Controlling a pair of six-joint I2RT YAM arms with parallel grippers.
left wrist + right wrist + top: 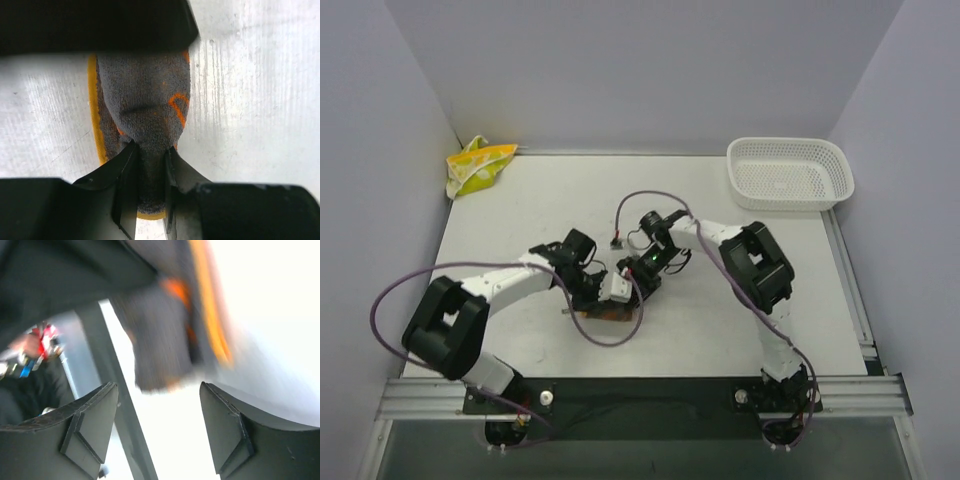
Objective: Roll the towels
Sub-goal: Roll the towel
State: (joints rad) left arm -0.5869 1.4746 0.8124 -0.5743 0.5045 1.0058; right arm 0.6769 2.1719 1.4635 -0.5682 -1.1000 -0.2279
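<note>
The orange towel with its grey pattern (145, 95) lies folded into a narrow roll on the table, mostly hidden under both wrists in the top view (610, 313). My left gripper (150, 155) is shut on its near end, jaws pinching the grey cloth. My right gripper (159, 405) is open and empty, just short of the blurred grey and orange towel (160, 335). The pale yellow towel with lime-green prints (478, 165) lies crumpled at the far left corner, away from both grippers.
A white mesh basket (790, 172) stands at the far right of the table. Purple walls close the back and sides. A purple cable loops over the table by the left arm (390, 300) and between the wrists.
</note>
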